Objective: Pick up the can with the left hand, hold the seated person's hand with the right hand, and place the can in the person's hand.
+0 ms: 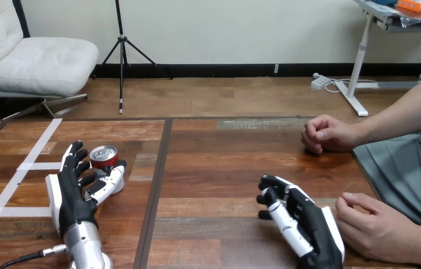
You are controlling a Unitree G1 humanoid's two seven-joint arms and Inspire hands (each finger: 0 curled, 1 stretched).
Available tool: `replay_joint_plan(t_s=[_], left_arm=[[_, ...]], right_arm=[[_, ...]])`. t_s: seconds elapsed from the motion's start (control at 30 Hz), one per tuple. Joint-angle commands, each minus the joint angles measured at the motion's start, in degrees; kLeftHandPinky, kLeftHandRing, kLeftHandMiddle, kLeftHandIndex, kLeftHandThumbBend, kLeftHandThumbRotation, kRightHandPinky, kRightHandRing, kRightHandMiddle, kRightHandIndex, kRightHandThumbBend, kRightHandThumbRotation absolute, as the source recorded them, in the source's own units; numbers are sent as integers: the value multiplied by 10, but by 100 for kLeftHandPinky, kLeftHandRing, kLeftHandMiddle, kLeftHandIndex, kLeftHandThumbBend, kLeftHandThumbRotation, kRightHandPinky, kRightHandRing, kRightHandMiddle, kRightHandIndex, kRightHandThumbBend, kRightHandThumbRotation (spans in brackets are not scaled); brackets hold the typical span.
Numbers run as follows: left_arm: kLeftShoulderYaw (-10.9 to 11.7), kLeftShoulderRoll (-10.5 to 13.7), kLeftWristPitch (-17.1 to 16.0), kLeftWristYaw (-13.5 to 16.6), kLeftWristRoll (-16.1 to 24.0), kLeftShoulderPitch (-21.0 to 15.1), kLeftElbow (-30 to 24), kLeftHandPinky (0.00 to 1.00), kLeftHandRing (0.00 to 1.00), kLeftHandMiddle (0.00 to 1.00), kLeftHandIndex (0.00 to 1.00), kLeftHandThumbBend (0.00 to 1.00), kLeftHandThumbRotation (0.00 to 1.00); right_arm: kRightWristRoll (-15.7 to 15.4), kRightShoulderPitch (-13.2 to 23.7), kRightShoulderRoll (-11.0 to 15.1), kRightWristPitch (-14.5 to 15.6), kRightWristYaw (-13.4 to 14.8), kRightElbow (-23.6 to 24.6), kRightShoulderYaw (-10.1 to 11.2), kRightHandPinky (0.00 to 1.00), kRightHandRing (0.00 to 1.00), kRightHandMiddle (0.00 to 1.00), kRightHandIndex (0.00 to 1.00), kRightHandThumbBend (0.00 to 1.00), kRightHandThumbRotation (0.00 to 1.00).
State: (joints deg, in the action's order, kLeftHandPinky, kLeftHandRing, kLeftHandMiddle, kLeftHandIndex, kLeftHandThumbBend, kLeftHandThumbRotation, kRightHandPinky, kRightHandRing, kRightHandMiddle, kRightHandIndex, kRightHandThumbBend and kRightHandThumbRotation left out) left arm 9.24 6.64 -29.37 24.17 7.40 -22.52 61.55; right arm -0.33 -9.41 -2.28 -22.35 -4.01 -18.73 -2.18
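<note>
A red can (103, 157) with a silver top stands upright on the left part of the wooden table (219, 168). My left hand (72, 193) is open beside it, with its fingers (75, 158) reaching up along the can's left side and its thumb (111, 180) lying just in front of the can. My right hand (308, 221) is held partly curled above the table at the lower right, fingers relaxed and empty. The person's hand at the lower right (373, 228) lies loosely curled right beside my right hand's outer edge. I cannot tell whether they touch.
The person's other hand (324, 133) rests as a loose fist on the table further back at the right, its forearm leading off to the right edge. White tape lines (26, 166) mark the table's left part.
</note>
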Motion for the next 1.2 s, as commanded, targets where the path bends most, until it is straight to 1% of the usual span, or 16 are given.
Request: replay_joint_plan(t_s=[0.0,0.07,0.27,0.43,0.5,0.53,0.7,0.8,1.1,1.17], left_arm=[[-12,13,-1,0,7,-49,3,76,84,86,87,63,7],[-12,13,0,0,7,-49,3,76,84,86,87,63,7],[-11,12,-1,-1,5,-50,4,77,84,86,87,63,6],[-10,11,-5,-2,4,-48,5,77,84,86,87,63,5],[-10,12,-5,-3,4,-48,6,77,84,86,87,63,5],[-10,11,-5,-2,4,-49,6,77,84,86,86,63,4],[-8,11,-6,0,3,-49,7,77,84,85,86,63,4],[-7,10,-7,-1,1,-49,8,77,83,85,85,64,3],[-8,12,-4,-4,2,-51,12,78,83,85,85,64,2],[-10,13,-2,-2,5,-52,14,77,83,84,85,64,2]], right_arm=[[-7,1,-9,-15,-7,67,-26,67,76,80,77,54,58],[-9,-5,-10,-12,-6,79,-30,66,75,80,77,54,58],[-20,-21,-9,-19,-4,107,-46,64,76,80,77,52,57],[-23,-30,-5,-30,-9,122,-57,64,77,81,78,50,56],[-23,-32,-4,-31,-9,125,-59,65,77,81,78,50,56],[-25,-33,-4,-32,-8,129,-61,65,77,81,78,51,56],[-31,-38,-2,-38,-5,140,-67,66,78,82,78,49,56],[-30,-41,-2,-46,-5,146,-70,68,78,82,78,47,56],[-51,-51,4,-62,4,170,-77,71,80,83,79,45,55],[-56,-54,7,-60,5,180,-79,72,80,83,80,45,55]])
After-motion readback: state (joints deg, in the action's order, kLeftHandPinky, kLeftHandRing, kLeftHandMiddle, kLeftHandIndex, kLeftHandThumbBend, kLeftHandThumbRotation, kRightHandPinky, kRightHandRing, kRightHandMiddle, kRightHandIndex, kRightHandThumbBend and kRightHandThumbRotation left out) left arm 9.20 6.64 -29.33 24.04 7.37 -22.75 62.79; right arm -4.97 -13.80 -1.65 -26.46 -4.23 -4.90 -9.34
